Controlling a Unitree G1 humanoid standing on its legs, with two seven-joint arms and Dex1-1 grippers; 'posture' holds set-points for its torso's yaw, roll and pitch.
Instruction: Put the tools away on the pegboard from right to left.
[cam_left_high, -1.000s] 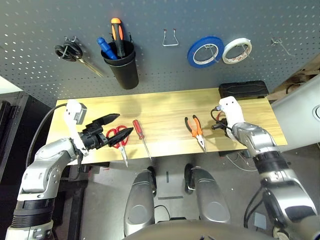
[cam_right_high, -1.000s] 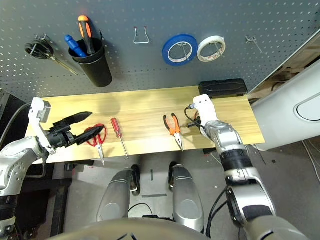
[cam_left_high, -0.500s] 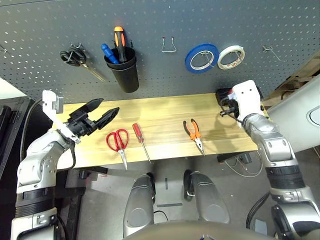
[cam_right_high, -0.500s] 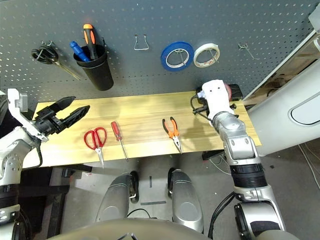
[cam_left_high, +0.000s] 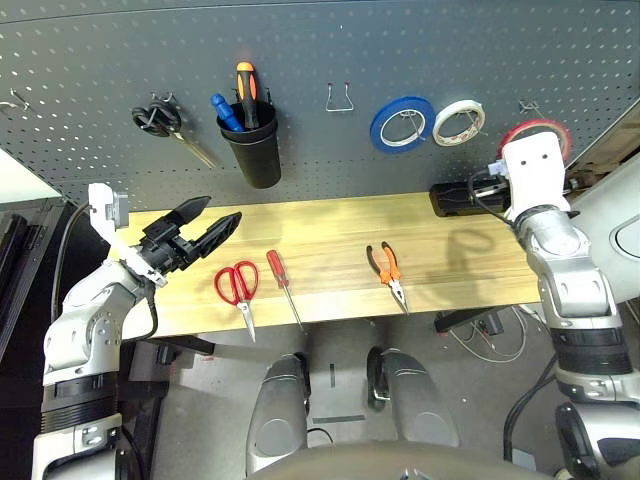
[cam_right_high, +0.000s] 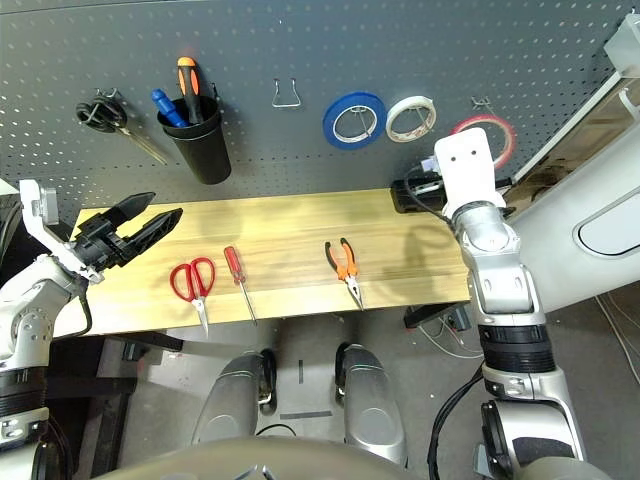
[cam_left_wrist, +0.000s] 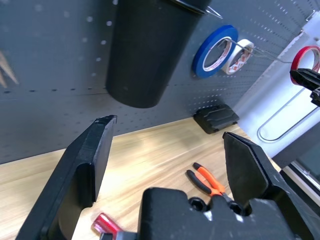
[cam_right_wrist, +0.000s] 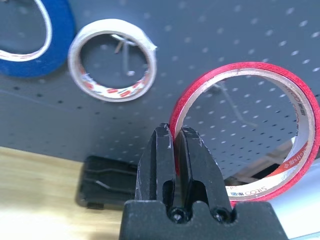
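Note:
My right gripper is shut on the rim of the thin red tape ring, held up against the pegboard at its right end. A metal hook shows through the ring's opening; I cannot tell whether they touch. On the wooden table lie the orange-and-black pliers, the red-handled screwdriver and the red-handled scissors. My left gripper hovers open above the table's left end, left of the scissors, holding nothing.
On the pegboard hang black-handled scissors, a black cup of screwdrivers, an empty wire hook, a blue tape roll and a white one. A black case lies at the table's back right.
My right arm has risen from the table's right end up to the pegboard, carrying the red ring. My left gripper has drawn back from the scissors toward the left.

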